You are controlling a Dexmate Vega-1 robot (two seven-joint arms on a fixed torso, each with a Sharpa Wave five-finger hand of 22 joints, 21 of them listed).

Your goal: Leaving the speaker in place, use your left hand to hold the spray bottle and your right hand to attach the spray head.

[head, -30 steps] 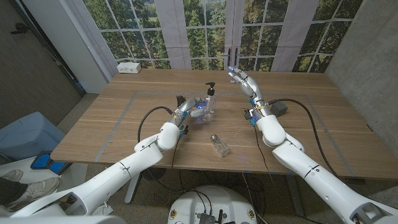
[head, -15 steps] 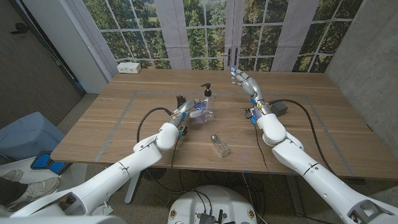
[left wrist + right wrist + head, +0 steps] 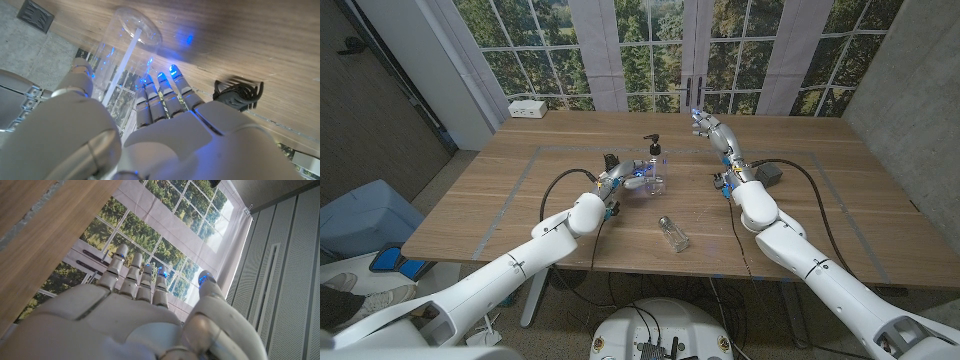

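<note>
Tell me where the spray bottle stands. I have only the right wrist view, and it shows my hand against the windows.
Observer: The spray bottle stands upright mid-table, being released by the left hand.
Operator: Report on the spray head.
Observer: A black spray head already sits on top of the bottle. The right hand is open to the bottle's right, holding nothing.
Operator: Name anything else nearby.
Observer: A small clear jar lies on its side, nearer the robot than the bottle.
</note>
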